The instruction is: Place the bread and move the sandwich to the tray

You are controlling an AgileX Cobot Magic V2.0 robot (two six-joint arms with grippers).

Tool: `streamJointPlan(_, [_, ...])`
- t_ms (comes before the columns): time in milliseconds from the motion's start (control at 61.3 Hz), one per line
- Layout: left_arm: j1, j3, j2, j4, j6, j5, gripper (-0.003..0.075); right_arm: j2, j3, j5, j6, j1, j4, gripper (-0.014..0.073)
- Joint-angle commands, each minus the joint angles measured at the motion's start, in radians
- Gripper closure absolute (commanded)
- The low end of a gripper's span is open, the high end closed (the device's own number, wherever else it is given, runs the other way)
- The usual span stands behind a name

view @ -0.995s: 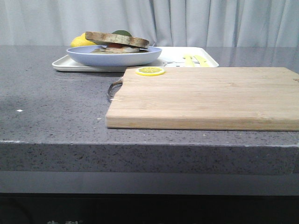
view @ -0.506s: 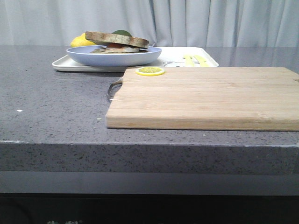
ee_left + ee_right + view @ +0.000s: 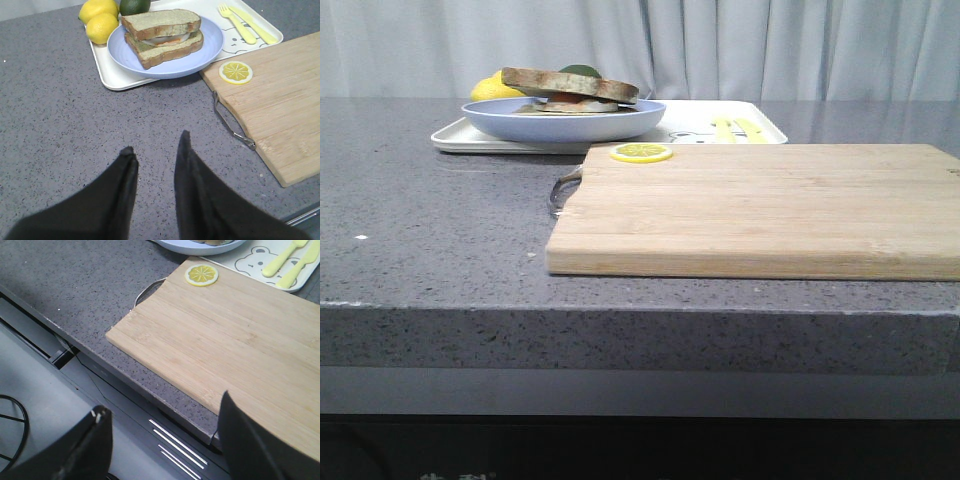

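Left gripper (image 3: 156, 145): hangs over bare grey bench (image 3: 430, 230) on the left side, short of the tray; its two dark fingers stand slightly apart with nothing between them
Lemons (image 3: 100, 19): two yellow ones at the far left corner of the tray, touching each other, with a dark green round fruit (image 3: 135, 5) just beside them
Tray (image 3: 102, 75): white, lies toward the far edge of the bench, left of centre
Plate (image 3: 210, 47): pale blue, sits on the left part of the tray
Sandwich (image 3: 162, 37): on the plate; the bread (image 3: 160, 22) lies on top as the upper slice, egg white and an orange layer show between it and the lower slice
Fork and knife (image 3: 247, 22): pale yellow, lie side by side on the right part of the tray, next to a bear print (image 3: 252, 259)
Lemon slice (image 3: 641, 152): flat on the far left corner of the cutting board
Cutting board (image 3: 760, 205): light wood, takes up the right half of the bench, close to the near edge; a metal handle (image 3: 232, 125) on its left end; its top is bare apart from the slice
Right gripper (image 3: 165, 435): hovers over the near edge of the bench at the board's near side; fingers spread wide, holding nothing
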Motion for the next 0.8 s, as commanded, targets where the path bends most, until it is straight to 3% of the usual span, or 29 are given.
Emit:
streamJointPlan(0, [0.004, -0.028, -0.001, -0.015, -0.017, -0.077, 0.0533, 0.0, -0.025, -0.064, -0.003, -0.006, 0.003, 0.0118])
streamJointPlan(392, [0.004, -0.028, -0.001, -0.015, -0.017, -0.077, 0.0535, 0.0, -0.025, -0.067, -0.003, -0.006, 0.007, 0.0144])
streamJointPlan(490, [0.004, -0.028, -0.001, -0.015, -0.023, -0.077, 0.0568, 0.0, -0.025, -0.058, -0.003, -0.006, 0.007, 0.0272])
streamJointPlan(669, [0.004, -0.028, -0.001, -0.015, -0.023, -0.077, 0.0729, 0.0, -0.025, -0.043, -0.003, -0.006, 0.007, 0.0591])
streamJointPlan(734, [0.004, -0.028, -0.001, -0.015, -0.023, -0.079, 0.0741, 0.0, -0.025, -0.042, -0.003, -0.006, 0.007, 0.0666])
streamJointPlan(783, [0.004, -0.028, -0.001, -0.015, -0.023, -0.079, 0.0741, 0.0, -0.025, -0.042, -0.003, -0.006, 0.007, 0.0657])
